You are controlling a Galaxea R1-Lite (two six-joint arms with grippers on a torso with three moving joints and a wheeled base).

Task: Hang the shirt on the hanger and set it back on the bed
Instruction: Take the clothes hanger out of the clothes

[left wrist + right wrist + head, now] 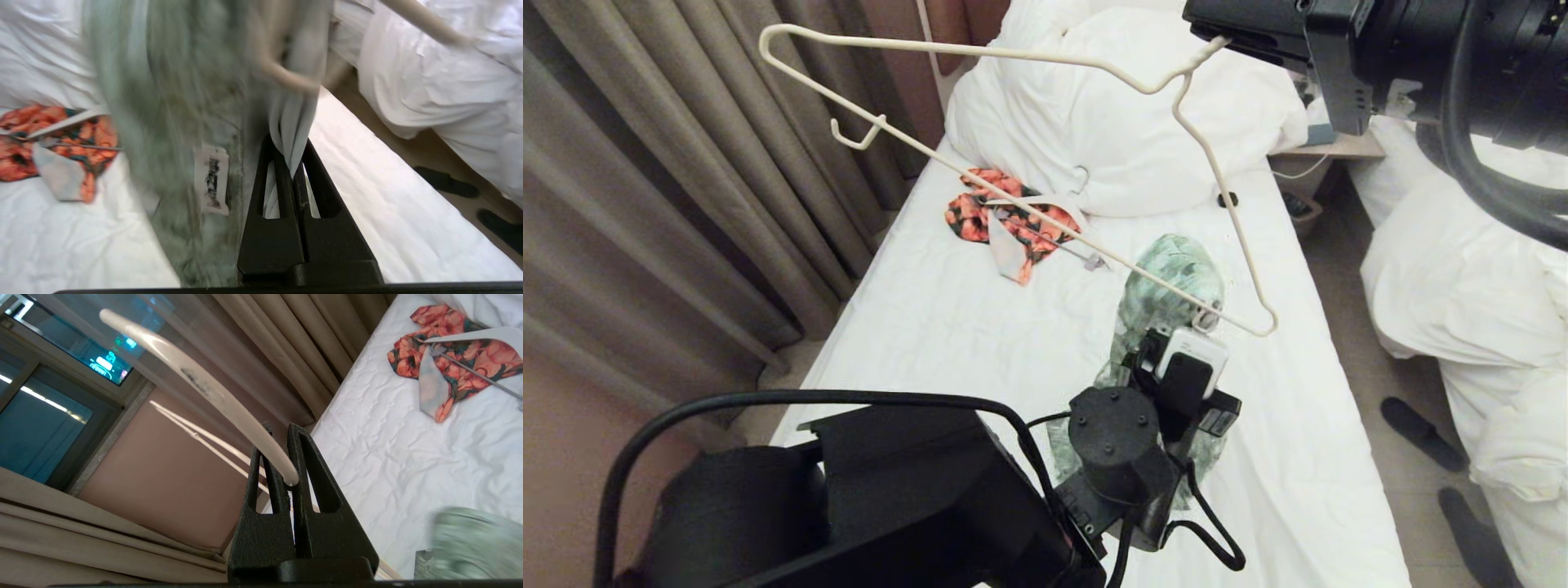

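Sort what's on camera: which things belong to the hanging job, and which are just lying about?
In the job: shirt, pinched by left gripper; hanger, held by right gripper; bed.
Lying about: orange-red floral garment; neighbouring bed's duvet.

No text can be read. The shirt (171, 122) bears a white label (211, 179) at lower centre; its dark print is illegible.

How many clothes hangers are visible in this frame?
2. A thin cream wire hanger is held up over the bed by the right gripper. A wide white hanger lies on the orange-red floral garment near the pillows. Bedding might hide others.
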